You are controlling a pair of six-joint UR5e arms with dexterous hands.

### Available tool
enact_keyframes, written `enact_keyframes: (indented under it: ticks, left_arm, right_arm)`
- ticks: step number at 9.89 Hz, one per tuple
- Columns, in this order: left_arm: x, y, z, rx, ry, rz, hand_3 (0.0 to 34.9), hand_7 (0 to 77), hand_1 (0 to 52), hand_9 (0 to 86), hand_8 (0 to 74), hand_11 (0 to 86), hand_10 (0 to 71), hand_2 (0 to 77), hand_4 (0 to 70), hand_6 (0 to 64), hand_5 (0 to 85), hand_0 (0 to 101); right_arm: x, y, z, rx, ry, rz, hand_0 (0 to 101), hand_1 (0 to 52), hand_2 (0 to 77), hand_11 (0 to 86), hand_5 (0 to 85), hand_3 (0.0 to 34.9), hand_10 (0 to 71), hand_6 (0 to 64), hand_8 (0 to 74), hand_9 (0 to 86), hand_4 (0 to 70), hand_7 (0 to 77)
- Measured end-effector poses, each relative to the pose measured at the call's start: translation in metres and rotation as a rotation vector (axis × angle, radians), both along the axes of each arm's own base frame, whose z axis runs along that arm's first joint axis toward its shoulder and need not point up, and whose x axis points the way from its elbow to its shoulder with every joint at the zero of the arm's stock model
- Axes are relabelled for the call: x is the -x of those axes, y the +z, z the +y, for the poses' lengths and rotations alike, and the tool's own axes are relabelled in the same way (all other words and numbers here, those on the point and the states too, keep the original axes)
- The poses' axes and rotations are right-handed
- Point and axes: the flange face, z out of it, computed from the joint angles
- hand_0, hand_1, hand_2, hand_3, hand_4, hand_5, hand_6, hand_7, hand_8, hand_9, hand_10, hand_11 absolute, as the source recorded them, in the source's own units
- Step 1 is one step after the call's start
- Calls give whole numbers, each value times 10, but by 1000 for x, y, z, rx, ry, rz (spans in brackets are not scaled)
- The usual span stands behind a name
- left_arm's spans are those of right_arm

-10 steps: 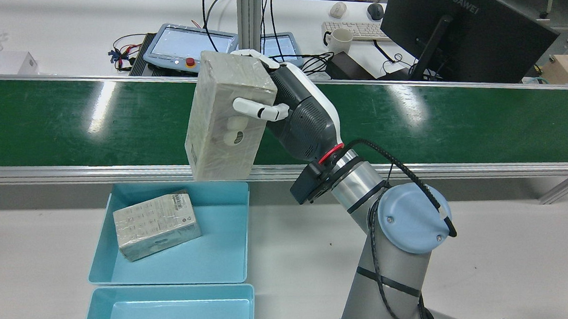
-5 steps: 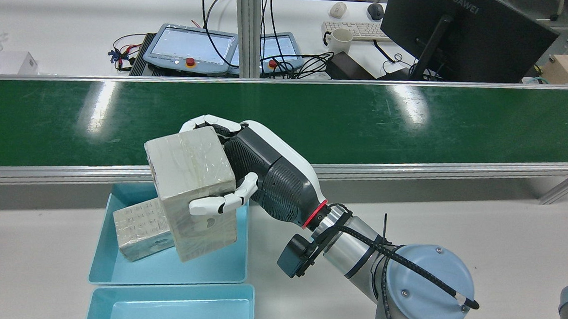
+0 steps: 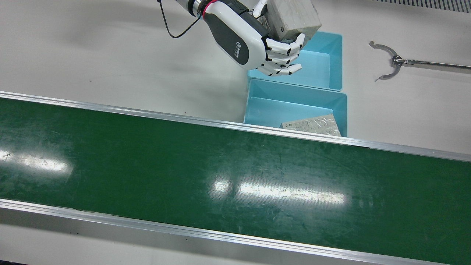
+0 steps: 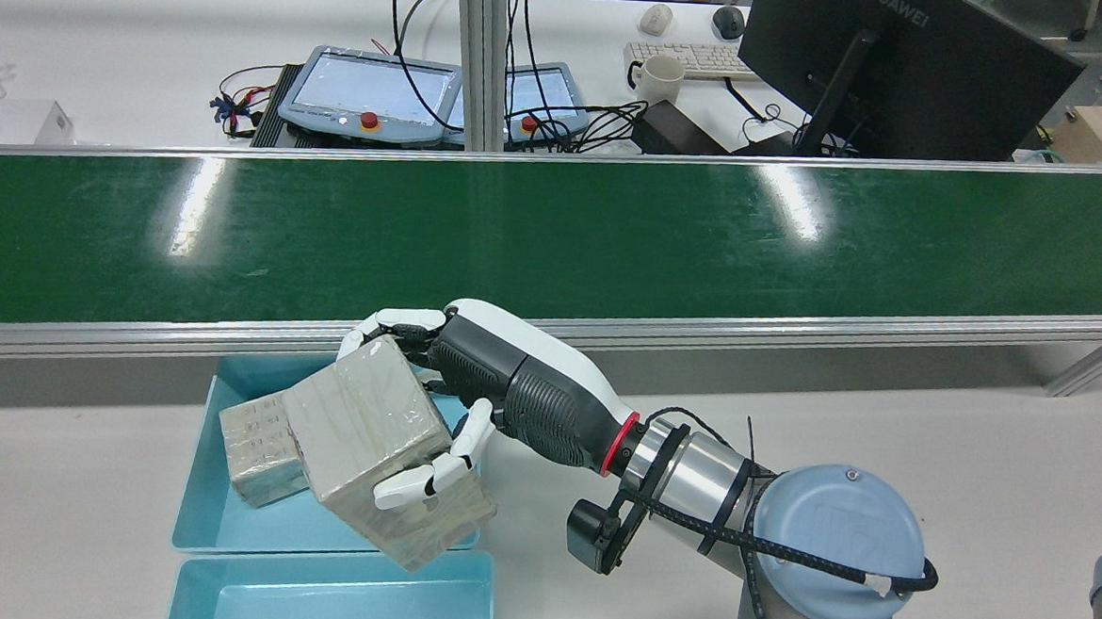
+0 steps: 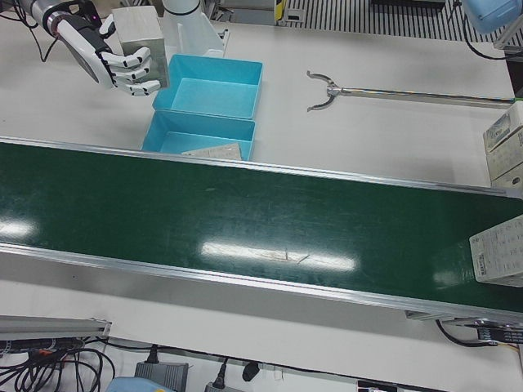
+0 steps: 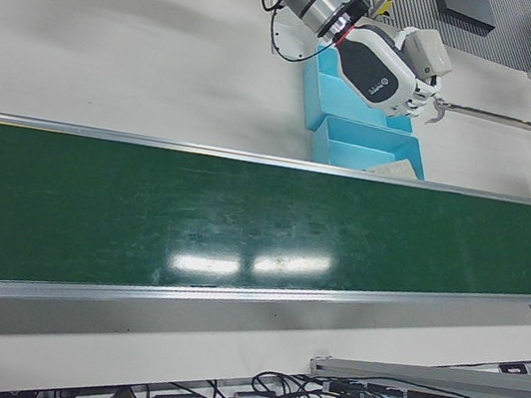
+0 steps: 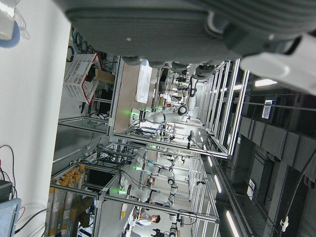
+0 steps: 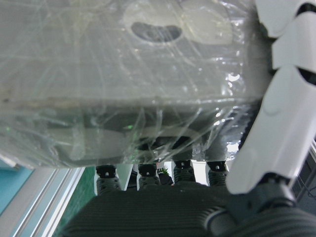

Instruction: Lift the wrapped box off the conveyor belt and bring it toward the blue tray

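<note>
My right hand (image 4: 499,392) is shut on the wrapped box (image 4: 370,437), a pale carton in clear film, with fingers (image 4: 429,473) curled around its sides. The box hangs tilted above two blue trays (image 4: 190,508), over the seam between them. The front view shows the same hand (image 3: 246,40) and box (image 3: 294,14) off the belt, above the tray (image 3: 333,62) nearer the robot. Film and fingers (image 8: 286,113) fill the right hand view around the box (image 8: 123,74). The left hand (image 7: 163,29) shows as a dark underside, with its fingertips and white thumb in sight.
A second wrapped box (image 4: 256,450) lies in the tray beside the green conveyor belt (image 4: 612,228). Another box (image 5: 498,249) sits at the belt's end. A metal reacher tool (image 3: 390,64) lies on the table beyond the trays. Stacked cartons (image 5: 507,147) stand at the table edge.
My right hand has carried the box from above the belt down and back toward the robot, over the trays. The box has tipped from upright to a slant.
</note>
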Motion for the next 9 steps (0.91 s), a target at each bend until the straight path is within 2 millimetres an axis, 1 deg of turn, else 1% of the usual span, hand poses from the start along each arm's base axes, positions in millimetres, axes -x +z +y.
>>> enact_keyframes:
  ticks: [1, 2, 3, 4, 5, 6, 7, 8, 9]
  left_arm:
    - [0, 0, 0, 0, 0, 0, 0, 5, 0, 5, 0, 0, 5, 5, 0, 0, 5, 0]
    - [0, 0, 0, 0, 0, 0, 0, 5, 0, 5, 0, 0, 5, 5, 0, 0, 5, 0]
    - [0, 0, 0, 0, 0, 0, 0, 5, 0, 5, 5, 0, 5, 11, 0, 0, 5, 0]
    - [0, 0, 0, 0, 0, 0, 0, 5, 0, 0, 5, 0, 0, 5, 0, 0, 5, 0]
    - [0, 0, 0, 0, 0, 0, 0, 5, 0, 0, 5, 0, 5, 5, 0, 0, 5, 0]
    - [0, 0, 0, 0, 0, 0, 0, 5, 0, 0, 5, 0, 5, 5, 0, 0, 5, 0]
    - [0, 0, 0, 0, 0, 0, 0, 5, 0, 5, 5, 0, 0, 11, 0, 0, 5, 0]
    - [0, 0, 0, 0, 0, 0, 0, 5, 0, 5, 5, 0, 0, 11, 0, 0, 5, 0]
    - [0, 0, 0, 0, 0, 0, 0, 5, 0, 5, 0, 0, 0, 11, 0, 0, 5, 0]
  right_arm:
    - [6, 1, 6, -5, -16, 12, 468, 27, 327, 360, 431, 190, 240, 235, 175, 305, 262, 475]
    - [13, 1, 14, -7, -34, 16, 472, 38, 316, 333, 436, 202, 229, 207, 142, 256, 262, 447]
    - [22, 1, 26, -8, -61, 18, 472, 38, 316, 333, 436, 202, 229, 207, 142, 256, 262, 447]
    - [32, 1, 38, -8, -87, 18, 472, 49, 300, 284, 436, 203, 202, 180, 109, 207, 262, 409]
    - [39, 1, 47, -9, -107, 16, 470, 54, 289, 213, 436, 206, 131, 142, 33, 120, 262, 327]
    - [43, 0, 54, -9, -122, 12, 470, 54, 289, 213, 436, 206, 131, 142, 33, 120, 262, 327]
    - [49, -4, 63, -12, -139, 4, 467, 54, 289, 125, 442, 272, 76, 38, 0, 22, 251, 196]
    - [56, -9, 72, -15, -160, -5, 467, 54, 289, 125, 442, 272, 76, 38, 0, 22, 251, 196]
    - [63, -13, 82, -17, -178, -10, 379, 136, 229, 16, 229, 298, 0, 0, 49, 16, 224, 93]
